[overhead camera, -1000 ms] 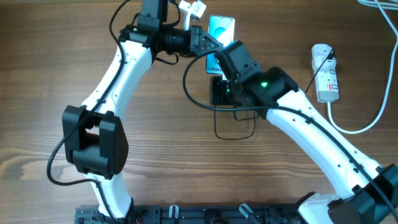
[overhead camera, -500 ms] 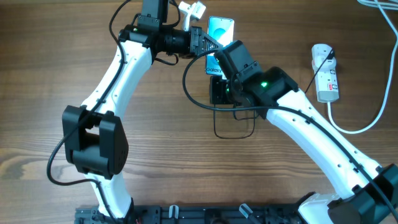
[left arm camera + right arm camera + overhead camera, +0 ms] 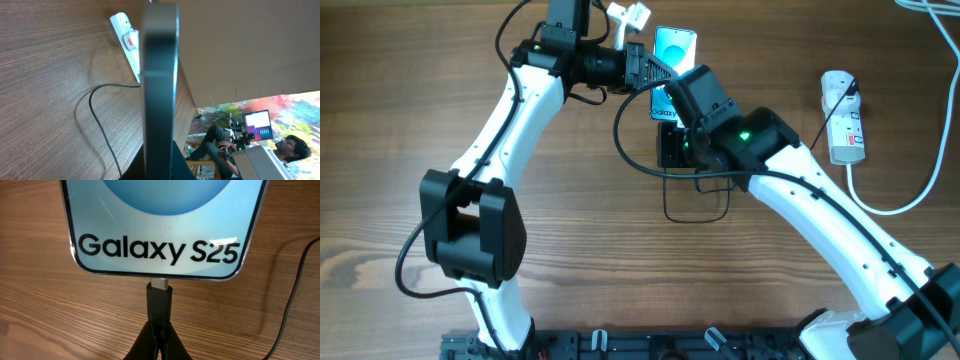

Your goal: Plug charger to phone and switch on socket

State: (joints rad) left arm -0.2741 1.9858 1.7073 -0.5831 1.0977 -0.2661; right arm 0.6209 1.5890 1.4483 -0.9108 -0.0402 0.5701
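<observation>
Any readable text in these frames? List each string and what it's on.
"Galaxy S25": black letters low on the phone screen, clear in the right wrist view; only "Galaxy" shows overhead.
Markings on the socket: too small to read.
Screen of the background monitor, left wrist view: blurred, unreadable.
Nothing else legible.

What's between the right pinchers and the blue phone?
The black charger plug, pinched by the right gripper, its silver tip at the phone's edge; right wrist view.
</observation>
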